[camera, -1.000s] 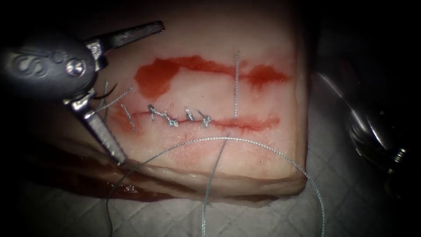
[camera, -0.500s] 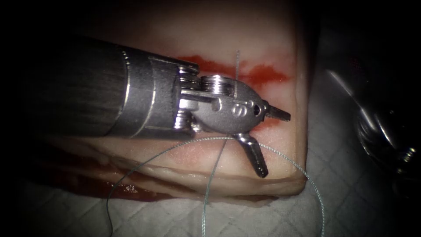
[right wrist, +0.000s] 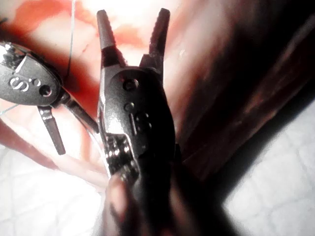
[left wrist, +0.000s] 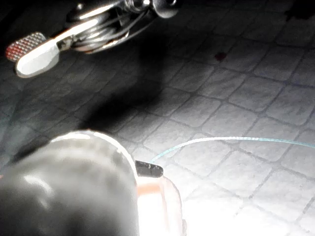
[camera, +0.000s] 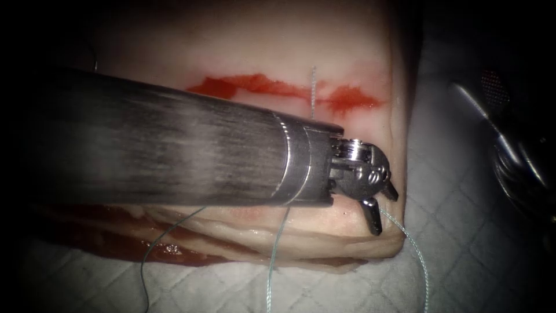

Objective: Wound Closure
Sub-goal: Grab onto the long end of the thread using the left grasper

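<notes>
- Nearest, the thread (camera: 414, 249) ran in a loose loop off the front edge of the tissue (camera: 260, 46) onto the quilted cloth (camera: 463, 261), with another strand hanging down the front face.
- Just behind it, the left tool (camera: 386, 213) lay across the tissue, its shaft covering the cut. Its jaws stood spread and empty at the right front corner, and the lower jaw was right beside the loop.
- Further back, a smear of red fluid (camera: 255, 84) marked the tissue, crossed by a straight thread end (camera: 313, 87).
- Off the right of the tissue, the right tool (right wrist: 132, 22) had its jaws parted too and held nothing.
- In my judgement, the step in hand was the left tool reaching for the loose thread. The next move called for setting that strand between the jaws before closing, clear of the tissue's edge.
- A second earlier the left tool stood at the cut's left end, with the needle lying on the tissue beside it and four stitches in sight. It had since swept to the right end, and its shaft now lay over that spot, so I could not tell where the needle lay.
</notes>
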`<state>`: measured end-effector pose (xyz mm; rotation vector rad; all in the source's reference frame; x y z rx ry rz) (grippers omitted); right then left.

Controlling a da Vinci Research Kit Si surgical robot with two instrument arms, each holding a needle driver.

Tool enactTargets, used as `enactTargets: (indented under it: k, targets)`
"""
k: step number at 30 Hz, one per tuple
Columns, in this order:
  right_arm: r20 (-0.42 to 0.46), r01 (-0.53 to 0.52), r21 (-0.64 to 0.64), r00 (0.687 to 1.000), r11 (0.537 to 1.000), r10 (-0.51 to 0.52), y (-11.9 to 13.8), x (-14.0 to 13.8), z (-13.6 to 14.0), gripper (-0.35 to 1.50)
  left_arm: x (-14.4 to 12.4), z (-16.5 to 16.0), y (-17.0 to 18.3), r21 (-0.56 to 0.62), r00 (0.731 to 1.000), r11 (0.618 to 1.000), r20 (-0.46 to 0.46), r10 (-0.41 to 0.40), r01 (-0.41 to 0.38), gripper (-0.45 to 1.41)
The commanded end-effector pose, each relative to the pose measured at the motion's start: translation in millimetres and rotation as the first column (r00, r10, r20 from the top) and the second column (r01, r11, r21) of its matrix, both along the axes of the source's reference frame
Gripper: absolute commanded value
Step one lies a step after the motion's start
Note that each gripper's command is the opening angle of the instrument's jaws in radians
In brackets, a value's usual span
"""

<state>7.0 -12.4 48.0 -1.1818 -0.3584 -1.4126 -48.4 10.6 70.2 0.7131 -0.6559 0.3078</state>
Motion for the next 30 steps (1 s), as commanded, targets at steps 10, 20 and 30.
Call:
enactTargets:
  k: [10, 20, 30]
  targets:
    - [-0.013, 0.007, -0.001, 1.0, 1.0, -0.007, 0.0, 1.3, 0.5, 1.31, -2.5, 3.4, -1.4, -0.028, 0.997, 0.997, 0.003, 0.076, -0.075, -0.4]
    - [-0.012, 0.005, -0.003, 1.0, 1.0, -0.005, -0.1, 1.5, 0.6, 1.31, -2.0, 1.6, 0.1, 0.047, 1.0, 0.999, 0.03, 0.002, -0.004, -0.45]
    - [-0.027, 0.033, -0.008, 0.999, 0.999, -0.033, -0.3, 2.0, 0.6, 1.26, 8.2, -8.4, 9.9, 0.052, 0.891, 0.903, 0.149, -0.43, 0.427, -0.45]
